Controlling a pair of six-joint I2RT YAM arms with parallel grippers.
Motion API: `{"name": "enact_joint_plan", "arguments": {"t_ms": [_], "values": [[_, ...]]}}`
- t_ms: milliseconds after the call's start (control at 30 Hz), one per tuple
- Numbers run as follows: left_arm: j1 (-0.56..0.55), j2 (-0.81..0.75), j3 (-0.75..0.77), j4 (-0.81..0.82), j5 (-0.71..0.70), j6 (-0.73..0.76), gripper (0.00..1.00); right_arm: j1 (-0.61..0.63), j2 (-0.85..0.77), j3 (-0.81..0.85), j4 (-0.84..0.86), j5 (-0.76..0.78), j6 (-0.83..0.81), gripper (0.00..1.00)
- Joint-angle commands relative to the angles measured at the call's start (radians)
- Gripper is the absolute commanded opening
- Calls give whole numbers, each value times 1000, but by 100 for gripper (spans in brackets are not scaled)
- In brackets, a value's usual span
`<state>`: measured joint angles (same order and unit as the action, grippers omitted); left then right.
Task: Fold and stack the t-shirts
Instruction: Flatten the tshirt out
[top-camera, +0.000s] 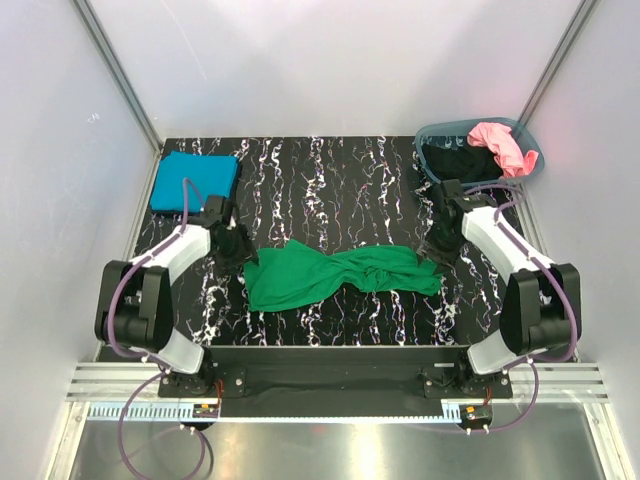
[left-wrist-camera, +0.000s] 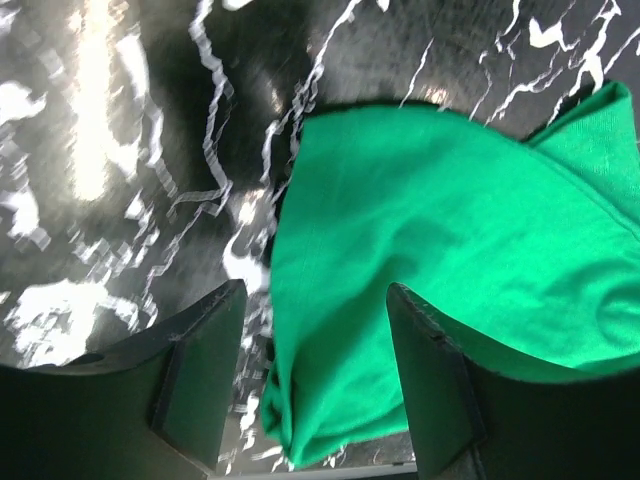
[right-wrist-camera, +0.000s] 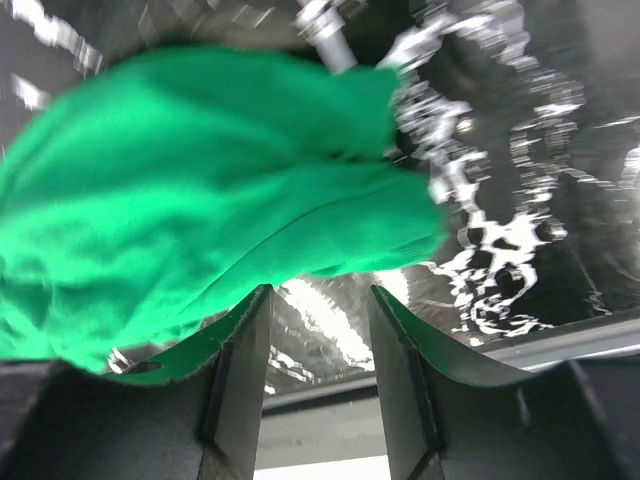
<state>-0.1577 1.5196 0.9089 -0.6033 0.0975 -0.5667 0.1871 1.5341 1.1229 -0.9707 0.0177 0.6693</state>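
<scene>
- The green t-shirt (top-camera: 340, 275) lies on the table (top-camera: 330, 190), midway between the two arms. It is drawn out into a long band from left to right and bunched and twisted at its middle.
- The left gripper (top-camera: 235, 245) sits at the shirt's left end. In the left wrist view its fingers (left-wrist-camera: 200, 370) stand apart and the green cloth lies loose beneath the gap, not pinched.
- The right gripper (top-camera: 440, 240) sits at the shirt's right end. The right wrist view shows its fingers (right-wrist-camera: 240, 370) apart with only table between them, and the shirt's edge lies just ahead of the tips.
- With one arm at each end, the layout suggests the shirt is being spread sideways. It needs to lie flat before a fold, and the central twist says it is not flat yet.
- A teal t-shirt (top-camera: 195, 180) rests folded at the far left corner, probably the base of the stack and kept out of the working area.
- The basket (top-camera: 535, 150) at the far right holds a pink t-shirt (top-camera: 497, 143) and a black t-shirt (top-camera: 455, 160), both crumpled and not yet folded.
- Judged from this, the task is in its early part, with one shirt folded, one in hand and two waiting.
</scene>
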Motion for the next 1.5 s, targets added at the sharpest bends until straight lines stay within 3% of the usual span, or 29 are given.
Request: {"name": "enact_joint_plan", "arguments": {"t_ms": [0,133,167,200,333,467,567,600,667,700,733,967,1167,1300,1467], "values": [[3,74,34,92,64,42,62,-64,-60,-8,-10,93,52,50],[3,111,51,96,74,59,55,-84,-37,-29,16,88,47,50],[3,116,61,96,86,60,47,-89,-38,-37,23,76,50,50],[3,116,65,85,87,60,31,-90,-43,-46,29,73,53,50],[3,100,99,53,88,70,0,-97,-45,-84,70,82,73,50],[3,74,148,17,91,73,0,-121,0,-104,128,117,55,49],[3,42,188,-9,94,54,0,-139,6,-91,156,140,43,40],[3,21,208,-24,94,39,0,-143,6,-74,159,154,32,28],[3,-4,223,-36,90,22,0,-146,6,-52,161,194,12,18],[3,-21,231,-41,81,2,0,-146,4,-31,162,206,-11,6],[3,-47,243,-41,82,-5,0,-146,4,-26,177,218,-22,1],[3,-125,306,-59,91,-45,0,-147,-46,37,184,173,-50,0],[3,-200,459,-148,27,-50,0,-146,-167,259,46,189,-36,0],[1,-242,646,-251,-45,-68,0,-147,-232,479,-16,263,-1,0],[1,-320,659,-259,-19,-122,0,-147,-330,597,-128,298,64,0]]}}
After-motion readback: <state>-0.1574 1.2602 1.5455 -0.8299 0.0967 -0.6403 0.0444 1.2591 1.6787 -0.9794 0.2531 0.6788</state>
